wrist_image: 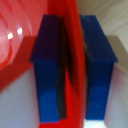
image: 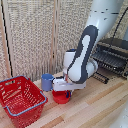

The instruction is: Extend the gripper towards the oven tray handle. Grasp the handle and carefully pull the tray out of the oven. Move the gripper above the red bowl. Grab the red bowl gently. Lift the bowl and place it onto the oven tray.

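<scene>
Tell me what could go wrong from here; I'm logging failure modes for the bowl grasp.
The gripper pinches only the thin rim of the bowl, so it may tilt or slip when lifted. The mug stands right beside the arm and could be knocked. The tray sits higher, so the bowl might clip its front edge.

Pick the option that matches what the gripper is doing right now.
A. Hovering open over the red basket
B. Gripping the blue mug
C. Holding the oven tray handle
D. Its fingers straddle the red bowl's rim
D: in the wrist view the two blue fingers sit either side of the red bowl rim, and the exterior view shows the gripper down on the bowl.
</scene>
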Controlling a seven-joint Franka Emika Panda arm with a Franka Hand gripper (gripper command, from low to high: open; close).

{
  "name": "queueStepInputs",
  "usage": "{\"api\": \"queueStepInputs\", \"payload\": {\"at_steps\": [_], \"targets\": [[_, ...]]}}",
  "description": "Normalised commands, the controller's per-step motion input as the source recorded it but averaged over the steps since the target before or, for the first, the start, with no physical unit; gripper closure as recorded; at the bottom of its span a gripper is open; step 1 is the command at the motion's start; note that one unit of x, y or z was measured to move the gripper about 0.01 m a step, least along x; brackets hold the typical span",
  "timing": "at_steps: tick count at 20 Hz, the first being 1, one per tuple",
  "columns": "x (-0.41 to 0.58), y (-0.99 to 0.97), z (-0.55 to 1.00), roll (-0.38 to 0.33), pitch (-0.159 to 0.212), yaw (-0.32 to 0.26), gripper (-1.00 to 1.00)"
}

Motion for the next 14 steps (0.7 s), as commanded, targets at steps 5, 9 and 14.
{"api": "queueStepInputs", "payload": {"at_steps": [5, 9, 14], "targets": [[0.224, 0.01, 0.26, 0.044, 0.021, -0.179, 1.0], [0.33, 0.04, 0.57, 0.056, 0.086, -0.142, 1.0], [0.354, 0.06, 0.77, 0.037, 0.112, -0.143, 1.0]]}}
